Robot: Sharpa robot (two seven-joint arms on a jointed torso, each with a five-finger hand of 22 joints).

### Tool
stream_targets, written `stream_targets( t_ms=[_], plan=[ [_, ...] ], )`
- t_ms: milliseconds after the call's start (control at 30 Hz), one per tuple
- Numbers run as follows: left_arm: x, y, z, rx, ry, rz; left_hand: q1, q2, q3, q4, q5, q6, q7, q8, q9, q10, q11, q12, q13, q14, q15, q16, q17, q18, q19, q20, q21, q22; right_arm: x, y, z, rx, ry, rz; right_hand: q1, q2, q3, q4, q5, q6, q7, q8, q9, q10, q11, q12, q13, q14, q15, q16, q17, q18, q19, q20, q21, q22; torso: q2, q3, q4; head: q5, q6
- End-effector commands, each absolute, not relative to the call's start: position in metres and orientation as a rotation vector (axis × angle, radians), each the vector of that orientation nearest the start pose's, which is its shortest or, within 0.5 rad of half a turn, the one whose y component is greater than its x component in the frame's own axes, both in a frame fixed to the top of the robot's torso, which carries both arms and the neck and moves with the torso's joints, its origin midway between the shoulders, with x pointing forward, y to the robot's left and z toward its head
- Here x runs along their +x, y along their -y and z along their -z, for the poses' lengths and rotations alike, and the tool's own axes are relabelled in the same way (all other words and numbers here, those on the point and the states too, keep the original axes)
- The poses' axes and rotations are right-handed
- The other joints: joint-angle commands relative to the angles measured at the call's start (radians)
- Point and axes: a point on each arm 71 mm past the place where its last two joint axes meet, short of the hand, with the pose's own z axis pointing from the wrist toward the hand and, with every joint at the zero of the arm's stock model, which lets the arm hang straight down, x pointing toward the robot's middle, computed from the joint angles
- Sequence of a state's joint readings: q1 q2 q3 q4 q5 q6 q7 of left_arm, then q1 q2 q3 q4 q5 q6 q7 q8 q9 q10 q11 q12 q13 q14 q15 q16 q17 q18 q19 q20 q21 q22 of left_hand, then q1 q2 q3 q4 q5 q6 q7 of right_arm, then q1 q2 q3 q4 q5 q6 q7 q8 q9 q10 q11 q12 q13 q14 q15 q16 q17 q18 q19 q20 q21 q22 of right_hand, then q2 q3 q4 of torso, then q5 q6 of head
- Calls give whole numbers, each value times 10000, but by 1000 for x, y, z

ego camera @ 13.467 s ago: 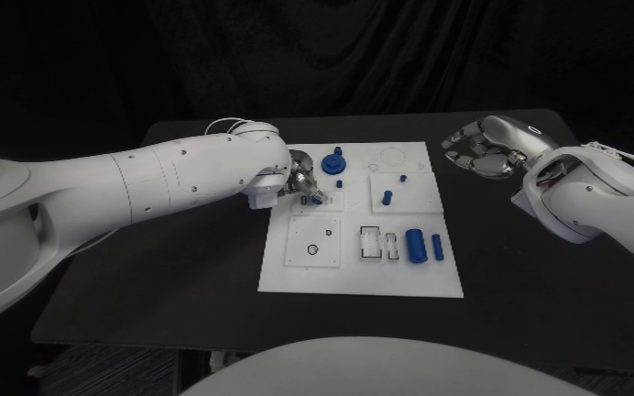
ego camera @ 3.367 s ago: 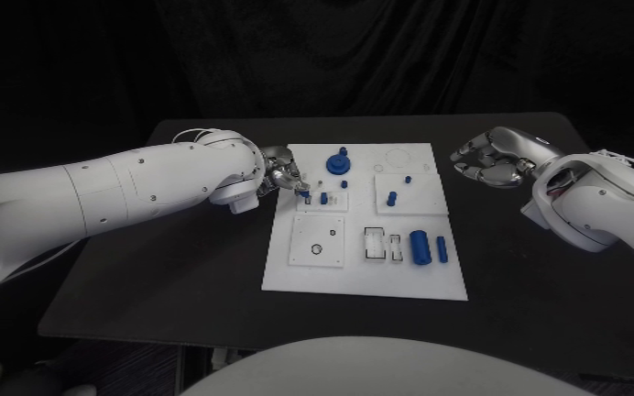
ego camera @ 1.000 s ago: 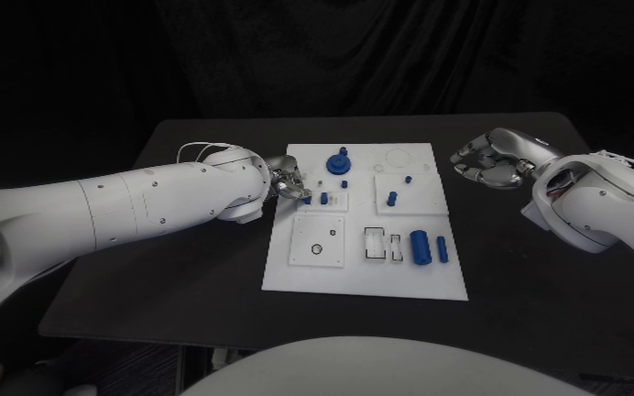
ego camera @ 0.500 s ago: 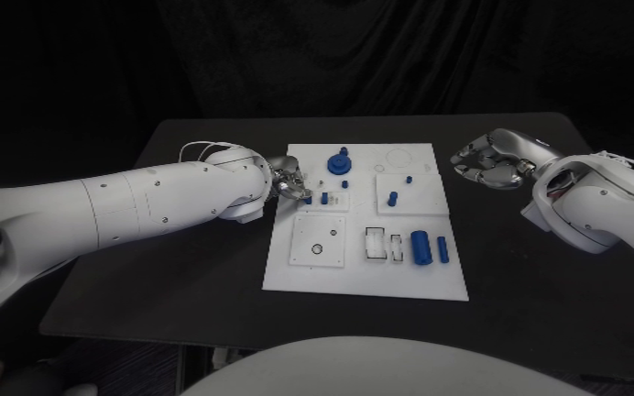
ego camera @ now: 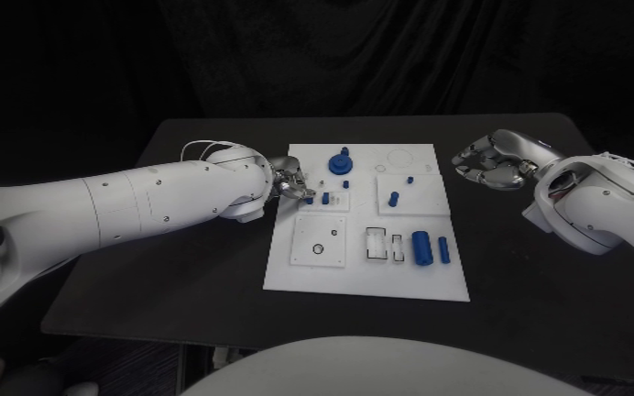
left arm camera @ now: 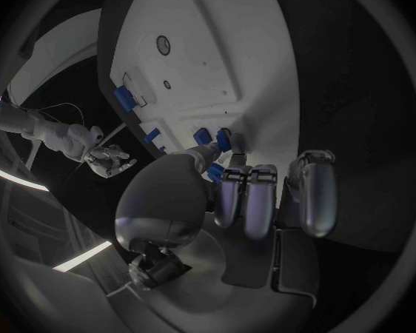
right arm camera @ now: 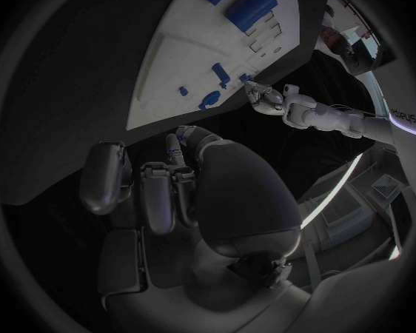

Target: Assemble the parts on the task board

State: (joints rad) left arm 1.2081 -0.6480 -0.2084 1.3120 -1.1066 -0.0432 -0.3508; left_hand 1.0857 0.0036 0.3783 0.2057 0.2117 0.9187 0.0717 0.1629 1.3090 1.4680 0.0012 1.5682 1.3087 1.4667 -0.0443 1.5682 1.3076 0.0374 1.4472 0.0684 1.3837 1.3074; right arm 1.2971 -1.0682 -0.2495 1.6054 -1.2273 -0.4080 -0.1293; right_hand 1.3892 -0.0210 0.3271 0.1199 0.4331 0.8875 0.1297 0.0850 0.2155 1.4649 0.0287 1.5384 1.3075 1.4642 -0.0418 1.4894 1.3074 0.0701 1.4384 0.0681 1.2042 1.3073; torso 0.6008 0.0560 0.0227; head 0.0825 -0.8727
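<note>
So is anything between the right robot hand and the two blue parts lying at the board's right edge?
Nothing visible. The right robot hand hovers off the board's right edge, over bare black table, fingers curled in. The two parts lie nearer the robot, with open board and table between.

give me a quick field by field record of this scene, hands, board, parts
surface: black table
board: white rectangular task board, mid-table
left hand: silver many-fingered left hand at the board's left edge, fingers by a small blue peg
right hand: silver many-fingered right hand off the board's right side, fingers curled, holding nothing
large part: blue cylinder lying near the board's front right
round part: blue round knob at the far end
</note>
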Motion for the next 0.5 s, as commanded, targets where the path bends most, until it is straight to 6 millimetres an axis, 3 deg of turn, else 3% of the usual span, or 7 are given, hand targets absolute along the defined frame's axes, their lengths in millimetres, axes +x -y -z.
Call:
stream_targets(
  t_ms=[33,200,500],
  plan=[
    [486,-175,286,-779,-22816,4893,-249,-6,-326,305,-144,0,84,-172,-153,1028,107,26,2621,1041,96,26,2632,124,-27,69,-44,1966,453,299,208,1465,-17807,-5092,-105,-5,56,25,39,53,-21,-3,-4,633,12,-61,2196,750,17,-34,1297,91,-54,-7,-63,1581,-1,-1,0,-3,1],
    [487,-176,287,-790,-22841,4869,-584,46,-894,729,-442,44,153,-424,-438,1028,173,26,2621,1041,154,26,2632,128,-31,126,-57,1965,453,299,208,1462,-17814,-5091,-109,-6,67,16,42,66,-21,1,-2,629,15,-65,2192,752,18,-29,1308,91,-58,-7,-69,1579,1,-6,1,-15,1],
    [488,-178,289,-831,-22919,4753,-695,145,-1202,814,-552,36,184,-602,-638,1028,204,26,2621,1041,180,26,2632,130,-33,154,-64,1963,453,300,208,1461,-17836,-5081,-109,-6,67,16,42,66,-21,1,-2,629,15,-65,2192,752,18,-29,1308,91,-58,-7,-69,1579,0,-4,-2,-19,1]
  ],
)
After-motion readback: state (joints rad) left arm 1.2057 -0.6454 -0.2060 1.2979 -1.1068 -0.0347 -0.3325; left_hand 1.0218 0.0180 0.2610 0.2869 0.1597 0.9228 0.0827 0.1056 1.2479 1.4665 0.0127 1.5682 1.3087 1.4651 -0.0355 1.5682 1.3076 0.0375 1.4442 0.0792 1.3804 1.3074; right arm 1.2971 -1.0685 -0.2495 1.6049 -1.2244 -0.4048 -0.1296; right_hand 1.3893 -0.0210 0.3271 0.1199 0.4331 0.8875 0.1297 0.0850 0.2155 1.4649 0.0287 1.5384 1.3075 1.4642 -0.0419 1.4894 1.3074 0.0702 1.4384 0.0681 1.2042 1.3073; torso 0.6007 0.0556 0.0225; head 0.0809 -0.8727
